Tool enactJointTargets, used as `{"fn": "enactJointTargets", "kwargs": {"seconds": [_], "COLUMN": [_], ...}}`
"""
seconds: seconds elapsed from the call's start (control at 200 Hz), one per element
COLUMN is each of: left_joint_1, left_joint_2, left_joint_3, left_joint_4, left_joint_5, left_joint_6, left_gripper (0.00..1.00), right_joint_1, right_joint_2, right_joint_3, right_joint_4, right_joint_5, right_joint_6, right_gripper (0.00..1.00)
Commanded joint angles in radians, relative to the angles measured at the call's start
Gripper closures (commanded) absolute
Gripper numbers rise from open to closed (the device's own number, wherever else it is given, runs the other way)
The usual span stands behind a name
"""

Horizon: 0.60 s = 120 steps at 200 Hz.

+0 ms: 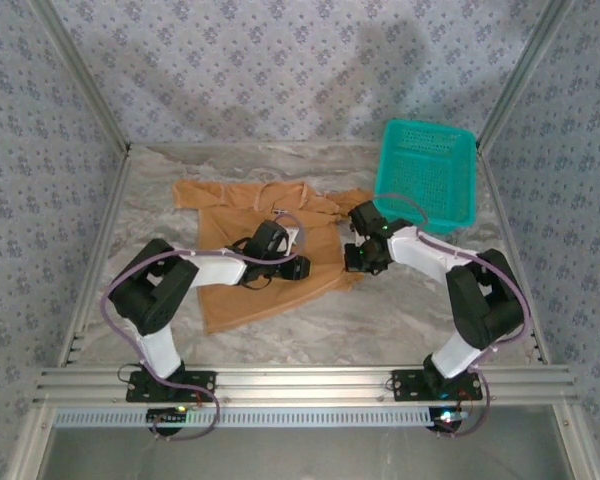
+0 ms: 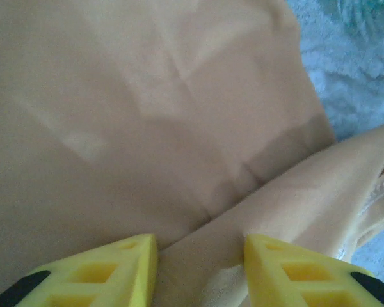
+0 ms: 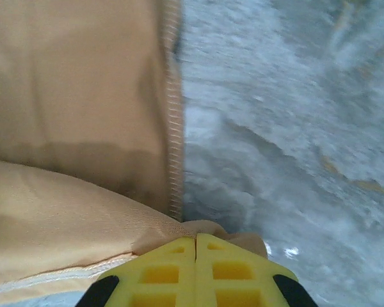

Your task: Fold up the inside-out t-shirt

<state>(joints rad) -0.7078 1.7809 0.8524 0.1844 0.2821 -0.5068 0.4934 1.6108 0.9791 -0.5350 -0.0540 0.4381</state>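
The inside-out t-shirt (image 1: 235,262) lies spread on the table, tan, with its sleeves toward the back and a whitish label (image 1: 293,235) near the neck. My left gripper (image 1: 296,266) hovers low over the shirt's right half. In the left wrist view its yellow fingers (image 2: 137,272) stand apart, and a raised fold of the t-shirt (image 2: 288,198) runs between them without being pinched; the left gripper (image 2: 200,246) is open. My right gripper (image 1: 358,262) is at the shirt's right edge. In the right wrist view the right gripper (image 3: 196,238) is shut, with a bunch of the t-shirt (image 3: 64,211) edge caught at its tips beside the stitched hem (image 3: 174,128).
A teal plastic basket (image 1: 427,175) stands at the back right, close behind my right arm. Bare marbled table (image 3: 294,128) lies right of the shirt and in front of it. Metal frame rails (image 1: 300,382) run along the near edge.
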Motion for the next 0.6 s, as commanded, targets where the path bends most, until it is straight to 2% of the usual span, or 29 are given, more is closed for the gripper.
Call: {"fn": "enactJointTargets", "kwargs": {"seconds": [0.0, 0.055, 0.08, 0.21, 0.33, 0.595], "left_joint_1": [-0.001, 0.001, 0.001, 0.004, 0.003, 0.003], "left_joint_2": [0.007, 0.0, -0.001, 0.0, 0.007, 0.0], "left_joint_3": [0.01, 0.01, 0.011, 0.02, 0.022, 0.019], "left_joint_4": [-0.004, -0.019, -0.025, -0.047, -0.04, -0.042], "left_joint_5": [0.016, 0.014, 0.014, 0.021, 0.027, 0.035], "left_joint_6": [-0.056, -0.052, -0.05, -0.048, -0.057, -0.067], "left_gripper": [0.59, 0.59, 0.59, 0.59, 0.59, 0.59], "right_joint_1": [0.008, 0.021, 0.03, 0.06, 0.051, 0.037], "right_joint_2": [-0.037, -0.089, -0.114, -0.235, -0.307, -0.379], "right_joint_3": [0.008, -0.019, -0.034, -0.108, -0.198, -0.304], "right_joint_4": [-0.151, -0.151, -0.152, -0.133, -0.055, 0.194], "right_joint_5": [0.146, 0.148, 0.145, 0.123, 0.0, -0.008], "right_joint_6": [0.126, 0.157, 0.175, 0.22, 0.277, 0.672], "right_gripper": [0.82, 0.63, 0.57, 0.56, 0.56, 0.57]}}
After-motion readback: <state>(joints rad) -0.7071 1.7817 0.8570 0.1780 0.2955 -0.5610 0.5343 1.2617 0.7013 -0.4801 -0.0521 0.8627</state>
